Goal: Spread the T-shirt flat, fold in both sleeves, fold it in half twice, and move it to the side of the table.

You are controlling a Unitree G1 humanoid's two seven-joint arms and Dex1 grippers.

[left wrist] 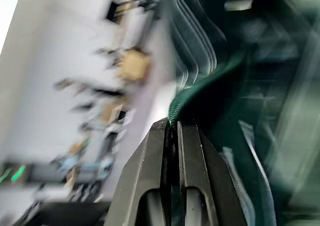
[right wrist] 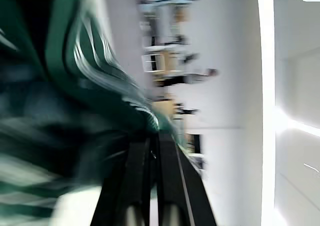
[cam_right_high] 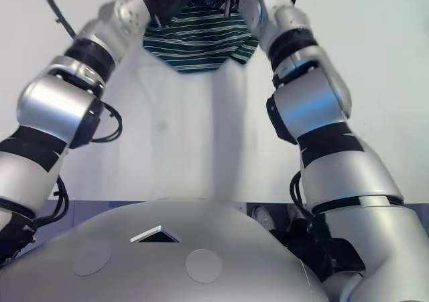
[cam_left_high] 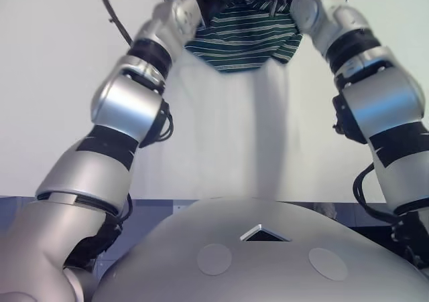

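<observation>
The T-shirt (cam_left_high: pixel 242 37), dark green with thin white stripes, hangs bunched between the two raised arms over the far part of the white tabletop (cam_left_high: pixel 221 134); whether its drooping lower edge touches the surface cannot be told. The left hand (left wrist: pixel 174 126) is pinched tight on a green hem, its two dark fingers nearly meeting with the cloth edge caught between them. The right hand (right wrist: pixel 154 145) is likewise closed, fingers close together, with green striped cloth gathered at their tips
</observation>
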